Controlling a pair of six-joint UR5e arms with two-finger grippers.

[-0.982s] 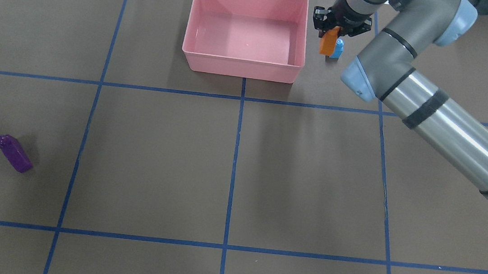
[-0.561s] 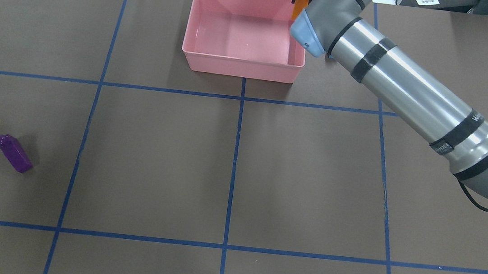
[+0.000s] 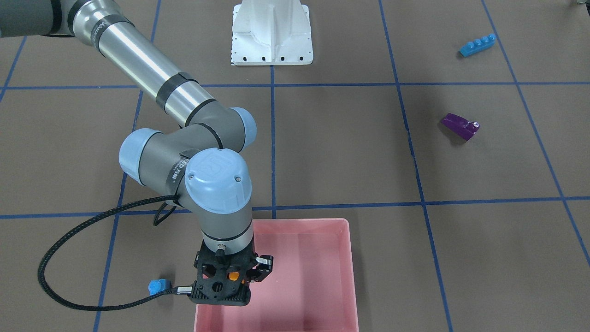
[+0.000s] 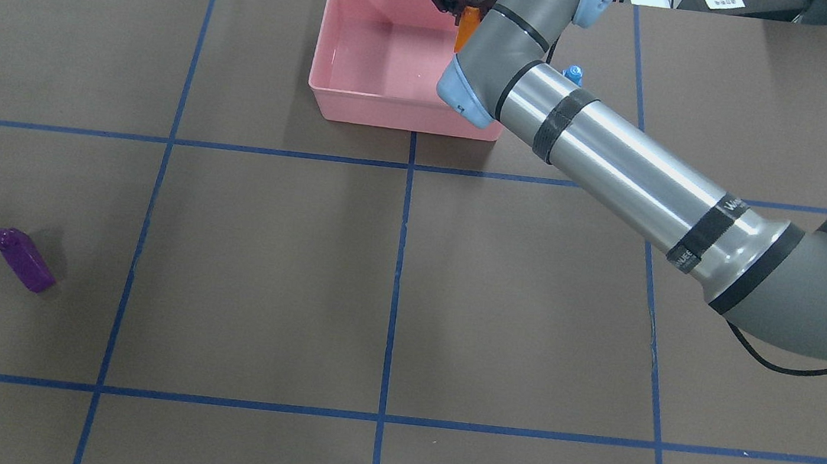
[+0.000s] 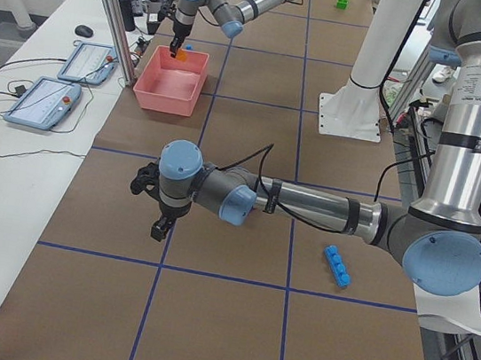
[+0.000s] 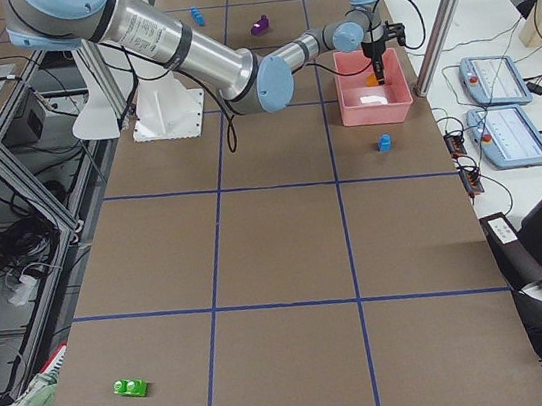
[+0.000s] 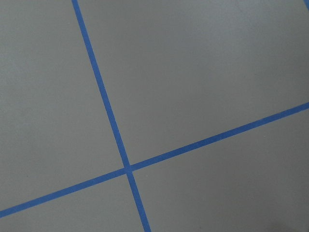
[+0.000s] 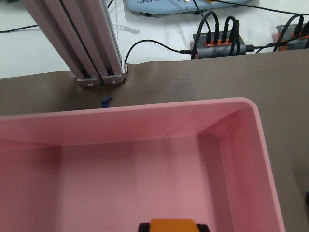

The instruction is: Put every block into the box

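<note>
Five blocks, and none lies in the box yet. Over the table [image 4: 264, 262] the right arm reaches to the far edge, while the left arm is held high above bare tape lines. The left pincer [image 5: 158, 229] shows only from the side camera, so I cannot tell whether it is open or closed. The box [image 4: 406, 116], pink with nothing on its floor, sits under the right pincer [image 3: 229, 278], which is clamped on the orange block [image 4: 468, 29] above the interior, near one side wall. Letting go looks like the step in hand.

Four wait on the table. The long blue block [image 3: 477, 45] and purple block [image 3: 458, 125] lie well apart from the box. The green block [image 6: 130, 387] lies farthest off, and the tiny blue block [image 3: 156, 286] just beside the box's outer wall.
</note>
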